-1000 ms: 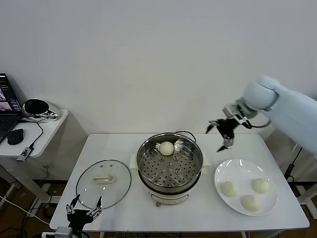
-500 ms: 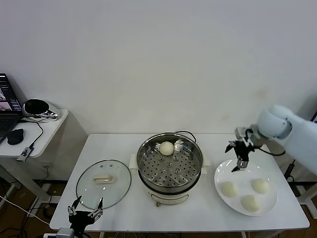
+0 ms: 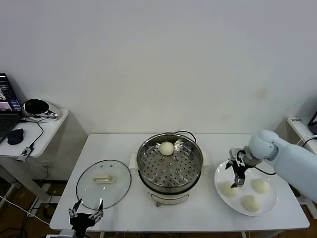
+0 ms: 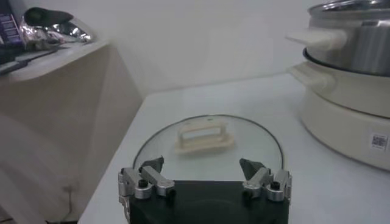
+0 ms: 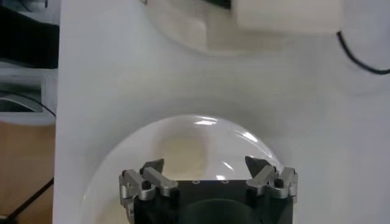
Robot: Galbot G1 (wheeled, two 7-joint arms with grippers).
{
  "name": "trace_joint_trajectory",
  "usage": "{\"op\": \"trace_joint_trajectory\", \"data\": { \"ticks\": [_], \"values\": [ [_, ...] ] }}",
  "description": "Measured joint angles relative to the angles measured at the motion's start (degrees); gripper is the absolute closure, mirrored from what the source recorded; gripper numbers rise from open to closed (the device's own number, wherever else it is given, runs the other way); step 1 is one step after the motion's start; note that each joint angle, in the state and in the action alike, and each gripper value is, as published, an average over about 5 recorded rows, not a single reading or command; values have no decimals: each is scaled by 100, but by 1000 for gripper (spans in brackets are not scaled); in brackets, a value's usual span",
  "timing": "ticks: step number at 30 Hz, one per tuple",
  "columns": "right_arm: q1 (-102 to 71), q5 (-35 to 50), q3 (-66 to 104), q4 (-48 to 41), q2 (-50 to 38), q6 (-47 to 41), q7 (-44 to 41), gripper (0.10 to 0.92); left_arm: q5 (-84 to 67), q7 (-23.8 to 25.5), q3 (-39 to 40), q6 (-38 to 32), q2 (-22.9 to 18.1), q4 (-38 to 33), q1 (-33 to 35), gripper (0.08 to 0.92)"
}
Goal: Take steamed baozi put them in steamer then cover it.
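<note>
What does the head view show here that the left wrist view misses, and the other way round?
Only the head view shows the right gripper, open above the white plate with three steamed baozi, plus the fourth bun on the perforated tray inside the steamer.

Only the left wrist view shows the steamer's side handle and a label on its base from table height.

Both show the cover lying flat on the table beside the steamer, the open left gripper at the table's near edge by it, and the side table.
</note>
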Motion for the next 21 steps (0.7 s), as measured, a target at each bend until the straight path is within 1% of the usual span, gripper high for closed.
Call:
{"op": "trace_joint_trajectory", "data": {
  "ticks": [21],
  "values": [
    [-524,-354,251,-212,151,71,97,203,39,11,29,-6,18,77,-22,177]
  ]
}}
